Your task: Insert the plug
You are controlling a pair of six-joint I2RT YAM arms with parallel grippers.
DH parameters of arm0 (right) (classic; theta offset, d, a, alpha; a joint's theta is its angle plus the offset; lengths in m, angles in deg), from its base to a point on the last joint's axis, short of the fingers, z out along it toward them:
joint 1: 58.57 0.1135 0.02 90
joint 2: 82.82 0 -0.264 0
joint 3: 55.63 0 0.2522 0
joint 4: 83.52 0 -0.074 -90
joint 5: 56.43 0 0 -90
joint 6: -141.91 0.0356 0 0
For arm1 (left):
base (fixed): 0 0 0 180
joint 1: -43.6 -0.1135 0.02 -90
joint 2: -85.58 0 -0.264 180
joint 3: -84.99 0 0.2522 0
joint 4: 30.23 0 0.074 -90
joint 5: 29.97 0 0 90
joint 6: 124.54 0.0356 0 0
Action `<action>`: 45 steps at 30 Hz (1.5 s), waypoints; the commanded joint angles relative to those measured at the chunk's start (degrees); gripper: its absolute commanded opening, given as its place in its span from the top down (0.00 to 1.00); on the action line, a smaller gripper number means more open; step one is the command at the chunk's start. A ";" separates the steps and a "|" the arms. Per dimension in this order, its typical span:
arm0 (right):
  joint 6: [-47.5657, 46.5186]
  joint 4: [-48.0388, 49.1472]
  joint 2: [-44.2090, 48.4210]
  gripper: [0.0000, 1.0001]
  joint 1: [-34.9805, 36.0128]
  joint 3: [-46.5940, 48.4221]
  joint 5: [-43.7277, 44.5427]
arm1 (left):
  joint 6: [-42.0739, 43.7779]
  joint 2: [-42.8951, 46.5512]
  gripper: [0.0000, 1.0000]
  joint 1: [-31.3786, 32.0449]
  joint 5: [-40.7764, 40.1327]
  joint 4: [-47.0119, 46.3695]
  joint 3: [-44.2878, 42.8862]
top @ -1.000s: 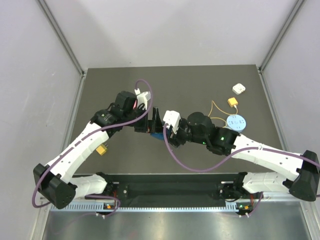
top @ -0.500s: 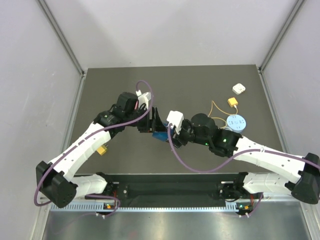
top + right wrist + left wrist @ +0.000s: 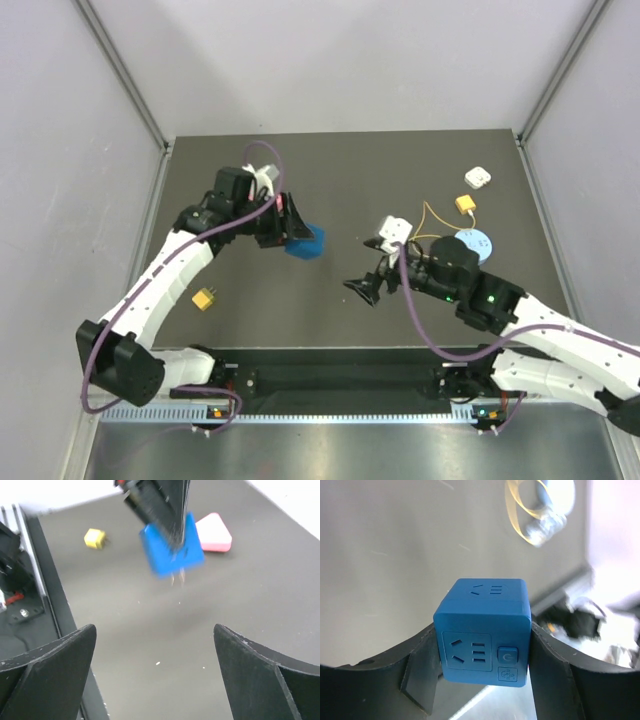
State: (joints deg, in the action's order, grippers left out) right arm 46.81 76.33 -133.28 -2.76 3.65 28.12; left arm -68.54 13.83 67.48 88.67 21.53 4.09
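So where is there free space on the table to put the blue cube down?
Free: the far middle strip, between the blue cube and the white block; also the centre, between the cube and the right claw. Crowded: the far right, where the white block, the plug and the blue disc lie close together.

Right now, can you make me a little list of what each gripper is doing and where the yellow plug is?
left gripper: shut on the blue cube
blue cube: socket holes face the left wrist camera
right gripper: open, holding nothing
plug: on the table, far right, on its wire, untouched
light-blue disc: just in front of the plug
white block: just behind the plug
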 commanded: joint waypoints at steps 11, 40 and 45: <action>17.14 3.23 11.96 0.00 -1.14 -7.19 5.10 | 11.15 -18.75 1.00 -17.81 -20.03 7.79 -21.53; 12.75 5.95 9.06 0.00 -1.32 -10.10 10.37 | 18.00 -47.43 1.00 -24.93 -22.32 12.80 -45.01; 13.10 5.95 9.50 0.00 -1.41 -9.75 10.38 | 19.58 -47.87 1.00 -24.93 -22.40 10.87 -45.01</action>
State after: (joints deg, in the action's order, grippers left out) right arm 59.57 79.19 -124.84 -3.63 -6.71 37.73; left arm -50.96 -34.38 42.89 66.05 34.41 -38.18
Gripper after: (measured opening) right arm 0.996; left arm 0.664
